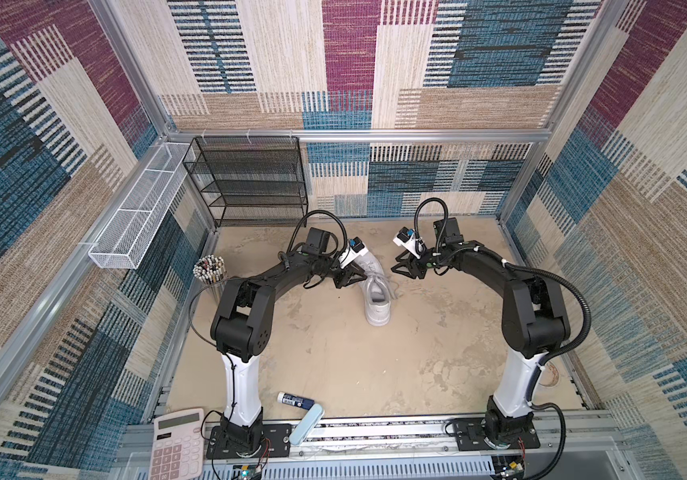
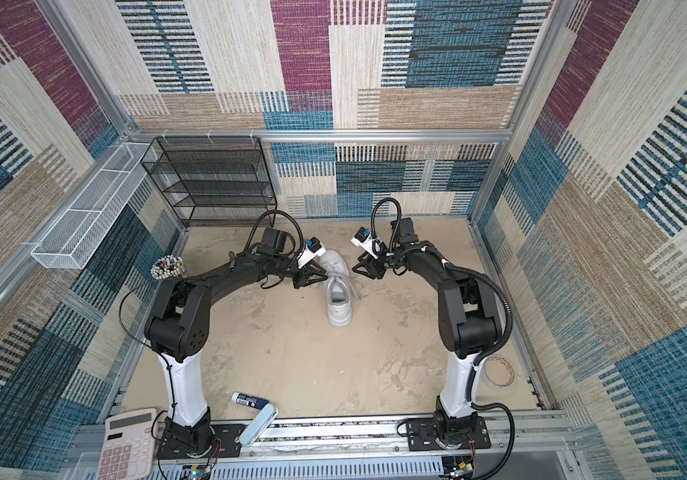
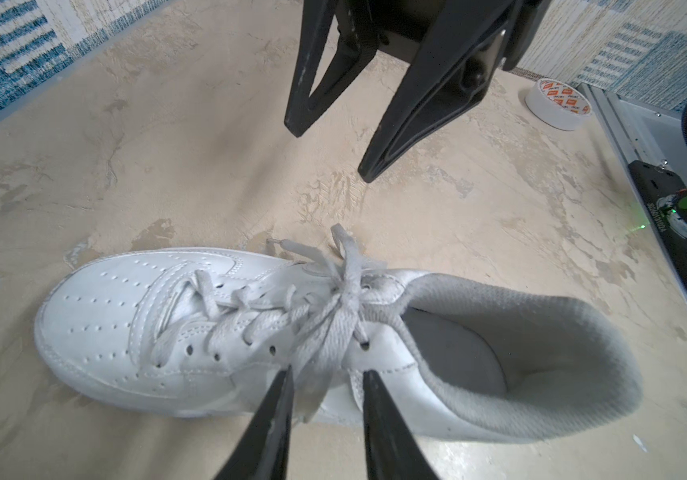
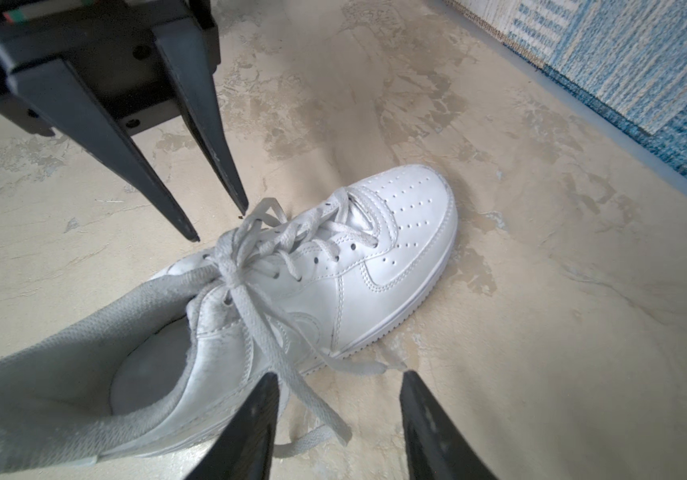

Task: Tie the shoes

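- The sneaker (image 1: 377, 299) stands upright on its sole on the table (image 1: 333, 365), a beige, mottled, plaster-like surface. In both top views it sits a little toward 12 o'clock from the middle, with the toe at 12 and the heel at 6
- Its upper is smooth, glossy and all white, with rows of small punched holes over the rounded toe and double-stitched panels along the sides. The sole edge is finely ribbed and the collar is lined with pale grey, nubbly fabric
- The laces (image 3: 333, 307) are flat, woven and slightly frayed. They cross into a knot at the top eyelets, and loose ends trail off both sides of the shoe
- The left gripper (image 1: 356, 277) is low at the shoe's 9 o'clock, by the eyelets. Its tapered matte-black fingers stand apart with one lace strand running between them; the strand seems to hang free rather than pinched, though the close view leaves that unsure
- The right gripper (image 1: 397, 268) is at the shoe's 2 o'clock, clear of the leather. Its wedge-shaped fingers are spread wide and hold nothing
- A black wire-mesh rack (image 1: 250, 183) stands at 11 o'clock, a white tape roll (image 2: 497, 372) lies at 4 and a pink calculator (image 1: 175, 444) at 7
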Controlling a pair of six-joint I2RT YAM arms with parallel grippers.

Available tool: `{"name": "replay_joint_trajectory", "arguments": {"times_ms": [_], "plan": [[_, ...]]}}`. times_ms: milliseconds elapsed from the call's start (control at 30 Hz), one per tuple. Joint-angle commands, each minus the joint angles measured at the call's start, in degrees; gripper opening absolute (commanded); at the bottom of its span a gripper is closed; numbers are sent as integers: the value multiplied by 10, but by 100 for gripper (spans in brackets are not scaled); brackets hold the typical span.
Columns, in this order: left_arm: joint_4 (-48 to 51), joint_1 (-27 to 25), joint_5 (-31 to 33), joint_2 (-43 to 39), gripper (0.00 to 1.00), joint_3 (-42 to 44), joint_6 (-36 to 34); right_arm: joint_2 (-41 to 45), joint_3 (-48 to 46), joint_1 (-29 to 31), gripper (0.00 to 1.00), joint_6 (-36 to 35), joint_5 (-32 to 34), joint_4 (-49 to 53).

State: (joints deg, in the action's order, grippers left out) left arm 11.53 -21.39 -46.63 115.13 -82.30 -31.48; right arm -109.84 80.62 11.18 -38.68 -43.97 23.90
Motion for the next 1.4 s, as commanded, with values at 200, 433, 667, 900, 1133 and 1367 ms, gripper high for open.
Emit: {"name": "replay_joint_trajectory", "arguments": {"times_ms": [200, 433, 667, 900, 1133, 1367], "plan": [[39, 0, 1, 3, 30, -7, -27, -5, 5, 4, 49, -2, -7, 3], [60, -1, 9, 8, 27, -14, -39, -6, 7, 5, 49, -2, -8, 4], [67, -5, 10, 21, 27, -27, -39, -5, 9, 6, 49, -3, -10, 6], [67, -9, 14, 30, 26, -41, -39, -5, 8, 14, 48, -5, -16, 7], [81, -9, 25, 21, 0, -36, -53, -5, 11, 24, 49, -5, -40, 6], [95, -9, 33, 1, 0, -25, -69, -28, 48, 49, 50, -2, -73, 14]]}}
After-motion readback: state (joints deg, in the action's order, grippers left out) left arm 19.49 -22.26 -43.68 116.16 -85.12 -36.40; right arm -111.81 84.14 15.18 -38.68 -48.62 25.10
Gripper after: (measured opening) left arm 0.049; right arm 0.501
